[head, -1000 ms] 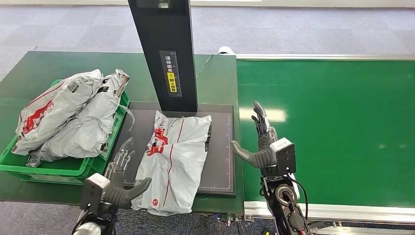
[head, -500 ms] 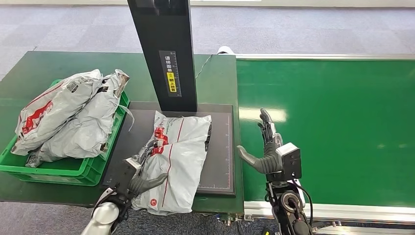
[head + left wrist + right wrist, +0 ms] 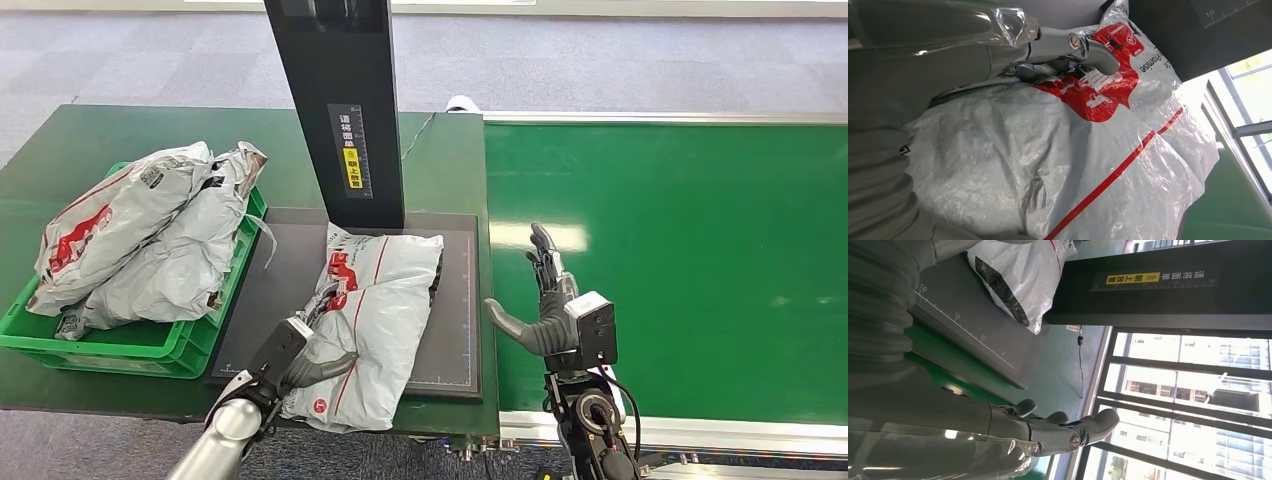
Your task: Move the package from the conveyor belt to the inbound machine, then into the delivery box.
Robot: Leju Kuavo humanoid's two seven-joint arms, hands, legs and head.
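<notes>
Package (image 3: 372, 325), a grey poly mailer with red print, lies on the dark scan plate (image 3: 455, 330) of the inbound machine, its far end just beside the foot of the black scanner column (image 3: 345, 110).

Change over the last second: the left hand (image 3: 300, 355) moved right from beside the mailer and now sits on the mailer's near-left corner. The mailer has slid toward the column and its near end looks bunched. In the left wrist view the fingers (image 3: 1088, 47) lie stretched along the red logo, thumb pressed into the film under them. Contact is certain; whether film is actually pinched between thumb and fingers, I cannot tell.

Right hand (image 3: 545, 300) hovers over the green conveyor belt (image 3: 680, 260), just beside the plate edge, fingers straight and spread, thumb out, holding nothing. It has drifted slightly nearer the robot.

Judgement: scan step done or nearly so; the left hand is taking over for the transfer. Green delivery box (image 3: 120, 345) lies beyond the fingers' outer side, already piled with two mailers (image 3: 140, 235), so the drop may land on top.
</notes>
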